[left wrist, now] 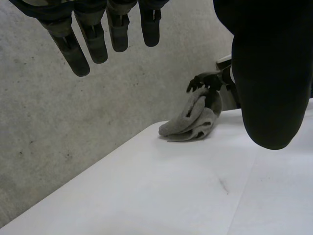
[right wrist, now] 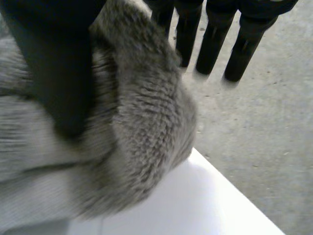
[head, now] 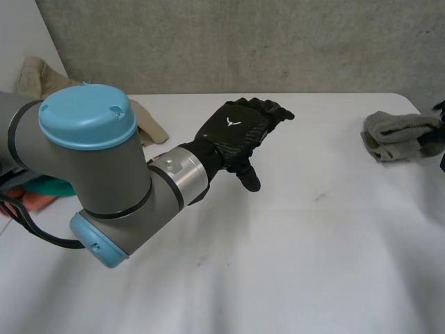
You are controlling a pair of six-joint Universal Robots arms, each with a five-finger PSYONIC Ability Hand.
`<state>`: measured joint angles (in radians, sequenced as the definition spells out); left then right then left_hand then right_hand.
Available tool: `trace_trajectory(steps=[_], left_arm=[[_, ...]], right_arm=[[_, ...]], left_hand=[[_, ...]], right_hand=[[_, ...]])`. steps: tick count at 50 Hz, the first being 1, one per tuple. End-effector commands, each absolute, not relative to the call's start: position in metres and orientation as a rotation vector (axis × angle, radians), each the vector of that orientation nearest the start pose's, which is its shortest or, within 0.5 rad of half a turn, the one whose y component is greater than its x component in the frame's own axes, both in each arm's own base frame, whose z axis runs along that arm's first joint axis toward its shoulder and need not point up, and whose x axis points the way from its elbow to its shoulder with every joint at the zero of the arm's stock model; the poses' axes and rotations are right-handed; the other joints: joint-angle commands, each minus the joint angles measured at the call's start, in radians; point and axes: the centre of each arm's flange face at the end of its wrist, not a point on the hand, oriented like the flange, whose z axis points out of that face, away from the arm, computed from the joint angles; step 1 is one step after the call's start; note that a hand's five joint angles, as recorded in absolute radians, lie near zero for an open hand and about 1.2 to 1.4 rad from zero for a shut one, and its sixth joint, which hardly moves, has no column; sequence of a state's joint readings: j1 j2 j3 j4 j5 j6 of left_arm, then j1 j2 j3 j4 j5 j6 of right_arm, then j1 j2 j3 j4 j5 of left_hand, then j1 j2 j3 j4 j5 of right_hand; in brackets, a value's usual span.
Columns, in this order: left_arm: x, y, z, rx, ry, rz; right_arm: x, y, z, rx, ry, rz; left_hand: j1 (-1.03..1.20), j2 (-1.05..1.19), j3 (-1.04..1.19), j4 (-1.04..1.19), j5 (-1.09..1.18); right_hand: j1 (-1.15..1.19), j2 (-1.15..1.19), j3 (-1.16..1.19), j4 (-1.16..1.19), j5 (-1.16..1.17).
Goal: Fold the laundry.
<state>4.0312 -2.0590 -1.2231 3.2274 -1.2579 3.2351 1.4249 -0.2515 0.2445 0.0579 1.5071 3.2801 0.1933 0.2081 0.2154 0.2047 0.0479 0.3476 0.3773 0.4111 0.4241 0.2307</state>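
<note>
- A grey cloth is found bunched into a soft heap near the table's far right edge. A ribbed knit and a fuzzy nap are seen in the right wrist view.
- The right hand is open at the cloth. Its thumb is pressed into the heap, and no fold is caught between the thumb and the fingers.
- The left hand is held over the table's middle, well apart from the cloth. Its fingers are kept straight and slightly spread, and nothing is held.
- A beige cloth is seen behind the left arm.
</note>
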Motion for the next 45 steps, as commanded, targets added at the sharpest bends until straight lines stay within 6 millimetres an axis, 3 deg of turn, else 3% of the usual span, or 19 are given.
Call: trace_trajectory(steps=[1, 12, 20, 24, 25, 27, 29, 32, 33, 34, 35, 37, 39, 45], left_arm=[[-0.381, -0.215, 0.248, -0.980, -1.647, 1.634], [-0.378, -0.214, 0.258, -0.973, -1.629, 1.659], [-0.370, -0.222, 0.274, -0.933, -1.623, 1.729], [-0.350, -0.248, 0.297, -0.814, -1.651, 1.895], [-0.343, -0.257, 0.303, -0.780, -1.661, 1.939], [-0.321, -0.282, 0.320, -0.672, -1.685, 2.073], [-0.306, -0.301, 0.325, -0.614, -1.709, 2.142], [-0.275, -0.339, 0.329, -0.543, -1.761, 2.263], [-0.269, -0.350, 0.325, -0.546, -1.789, 2.285], [-0.262, -0.360, 0.320, -0.560, -1.819, 2.311], [-0.245, -0.385, 0.304, -0.608, -1.902, 2.364], [-0.228, -0.405, 0.290, -0.647, -1.981, 2.407], [-0.204, -0.433, 0.263, -0.749, -2.101, 2.441], [-0.179, -0.477, 0.203, -0.831, -2.209, 2.431]], right_arm=[[0.042, -0.545, 0.137, 0.257, 2.439, -2.335], [0.068, -0.523, 0.183, 0.119, 2.368, -2.392], [0.073, -0.485, 0.242, 0.073, 2.248, -2.611], [0.095, -0.461, 0.264, -0.018, 2.099, -2.703], [0.113, -0.449, 0.271, -0.118, 2.020, -2.719], [0.132, -0.436, 0.271, -0.248, 1.958, -2.696], [0.158, -0.415, 0.263, -0.479, 1.886, -2.622], [0.177, -0.393, 0.254, -0.718, 1.827, -2.523], [0.184, -0.378, 0.249, -0.853, 1.794, -2.467], [0.187, -0.370, 0.247, -0.918, 1.782, -2.437], [0.191, -0.363, 0.244, -0.977, 1.771, -2.408], [0.195, -0.345, 0.231, -1.096, 1.795, -2.312], [0.195, -0.337, 0.222, -1.140, 1.845, -2.256], [0.198, -0.319, 0.200, -1.219, 1.964, -2.098]], left_hand=[[0.041, 0.026, 0.019, 0.029, 0.012], [0.041, 0.026, 0.019, 0.029, 0.012], [0.041, 0.026, 0.019, 0.029, 0.012], [0.041, 0.026, 0.019, 0.029, 0.012], [0.041, 0.026, 0.019, 0.029, 0.012], [0.035, 0.020, 0.013, 0.024, 0.006], [0.038, 0.023, 0.016, 0.026, 0.009], [0.044, 0.029, 0.022, 0.032, 0.015], [0.044, 0.029, 0.022, 0.032, 0.015], [0.047, 0.032, 0.024, 0.035, 0.018], [0.052, 0.038, 0.030, 0.041, 0.023], [0.076, 0.061, 0.054, 0.064, 0.047], [0.079, 0.064, 0.057, 0.068, 0.050], [0.091, 0.076, 0.069, 0.079, 0.062]], right_hand=[[-0.173, -0.203, -0.237, -0.250, -0.231], [-0.173, -0.203, -0.237, -0.250, -0.231], [-0.173, -0.203, -0.237, -0.250, -0.231], [-0.173, -0.203, -0.237, -0.250, -0.231], [-0.173, -0.203, -0.237, -0.250, -0.231], [-0.173, -0.203, -0.237, -0.250, -0.231], [-0.173, -0.203, -0.237, -0.250, -0.231], [-0.173, -0.203, -0.237, -0.250, -0.231], [-0.173, -0.203, -0.237, -0.250, -0.231], [-0.173, -0.203, -0.237, -0.250, -0.231], [-0.173, -0.203, -0.237, -0.250, -0.231], [-0.173, -0.203, -0.237, -0.250, -0.231], [-0.173, -0.203, -0.237, -0.250, -0.231], [-0.173, -0.203, -0.237, -0.250, -0.231]])
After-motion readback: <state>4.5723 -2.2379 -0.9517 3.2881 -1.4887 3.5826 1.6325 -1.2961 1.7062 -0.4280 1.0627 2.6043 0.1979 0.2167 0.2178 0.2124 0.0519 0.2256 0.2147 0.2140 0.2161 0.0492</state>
